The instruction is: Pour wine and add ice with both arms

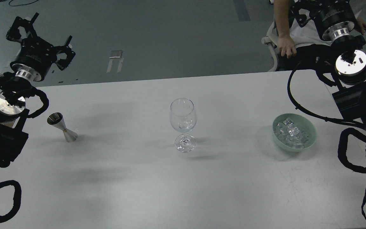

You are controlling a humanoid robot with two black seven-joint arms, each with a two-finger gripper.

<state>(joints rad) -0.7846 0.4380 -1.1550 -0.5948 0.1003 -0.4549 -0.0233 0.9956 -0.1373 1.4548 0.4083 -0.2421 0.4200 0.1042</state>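
A clear stemmed wine glass (183, 124) stands upright at the table's middle. I cannot make out any wine in it. The ice (291, 131) lies as a heap of glassy cubes in a pale green bowl (310, 135) to the right. A steel jigger (61, 126) stands on the left; its contents do not show. My left gripper (41, 35) hovers beyond the table's far left edge, its claws spread open and empty. My right gripper (310, 9) is cut off by the top edge at far right, high behind the bowl; its fingers cannot be told apart.
The white table (132, 178) spans the view. A seated person (286, 41) is just beyond its far right edge, one hand close to my right arm. Black cables loop off both arms over the table's sides.
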